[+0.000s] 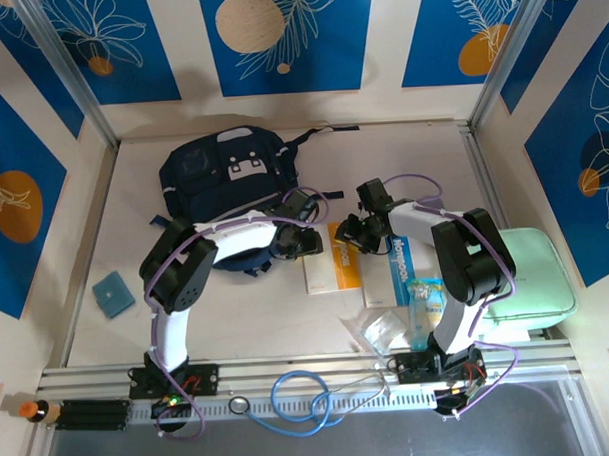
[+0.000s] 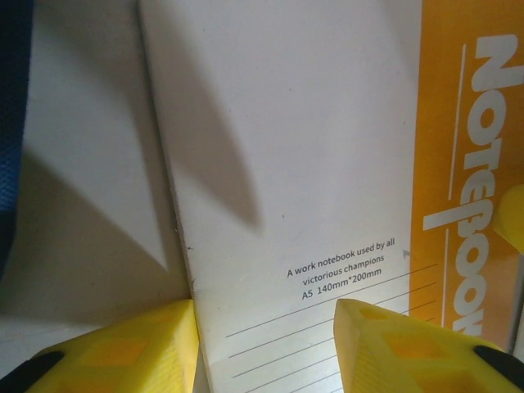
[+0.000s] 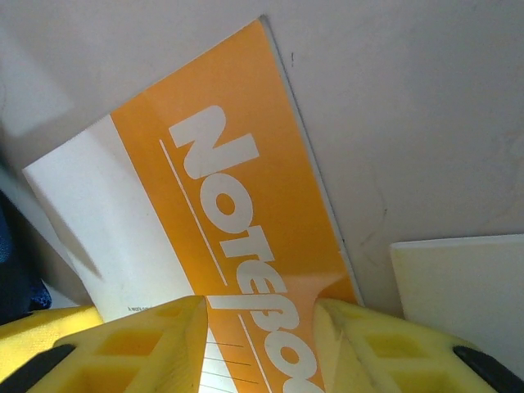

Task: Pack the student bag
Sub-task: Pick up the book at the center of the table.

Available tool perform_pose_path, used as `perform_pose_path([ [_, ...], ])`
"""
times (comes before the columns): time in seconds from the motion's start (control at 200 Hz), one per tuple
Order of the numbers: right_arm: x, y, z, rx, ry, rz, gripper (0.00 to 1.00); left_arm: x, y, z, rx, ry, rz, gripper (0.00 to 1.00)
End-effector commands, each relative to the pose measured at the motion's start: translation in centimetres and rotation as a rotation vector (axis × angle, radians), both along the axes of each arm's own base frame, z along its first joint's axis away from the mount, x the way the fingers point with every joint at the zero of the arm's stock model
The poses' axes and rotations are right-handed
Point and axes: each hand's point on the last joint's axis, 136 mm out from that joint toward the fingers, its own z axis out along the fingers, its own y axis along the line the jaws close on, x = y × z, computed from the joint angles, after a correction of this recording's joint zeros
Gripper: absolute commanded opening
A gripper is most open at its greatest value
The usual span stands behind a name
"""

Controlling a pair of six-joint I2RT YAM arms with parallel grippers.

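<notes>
The student bag point(image 1: 227, 171), dark navy with a grey-white patch, lies at the back left of the table; its blue fabric shows at the left edge of the left wrist view point(image 2: 11, 123). An orange-and-white notebook point(image 1: 333, 263) lies flat just right of it. My left gripper point(image 1: 305, 238) point(image 2: 266, 348) is open and low over the notebook's point(image 2: 286, 147) white part, one finger on the table at its left edge, the other on the cover. My right gripper point(image 1: 357, 234) point(image 3: 262, 344) is open over the notebook's orange band point(image 3: 246, 164), straddling it.
A blue notebook point(image 1: 398, 270) lies right of the orange one. A mint green zip case point(image 1: 531, 280) sits at the right edge, with a clear plastic bag point(image 1: 380, 330) in front. A small blue square point(image 1: 114, 293) lies at the left. Cables point(image 1: 300, 398) cross the front rail.
</notes>
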Motion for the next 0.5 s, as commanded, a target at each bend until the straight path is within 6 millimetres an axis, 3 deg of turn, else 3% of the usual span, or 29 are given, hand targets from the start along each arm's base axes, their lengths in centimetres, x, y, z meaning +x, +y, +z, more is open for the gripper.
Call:
perform_pose_path([
  [0.0, -1.8, -0.7, -2.3, -0.057, 0.092, -0.010, 0.41, 0.5, -2.7, 2.4, -0.162, -0.043, -0.045, 0.45],
  [0.25, -2.0, -1.0, -2.7, -0.065, 0.097, -0.025, 0.40, -0.1, -3.5, 7.7, -0.340, -0.175, -0.104, 0.40],
  [0.495, -1.9, -1.0, -2.4, -0.062, 0.089, -0.031, 0.39, -0.2, -3.3, 7.6, -0.345, -0.178, -0.099, 0.34],
])
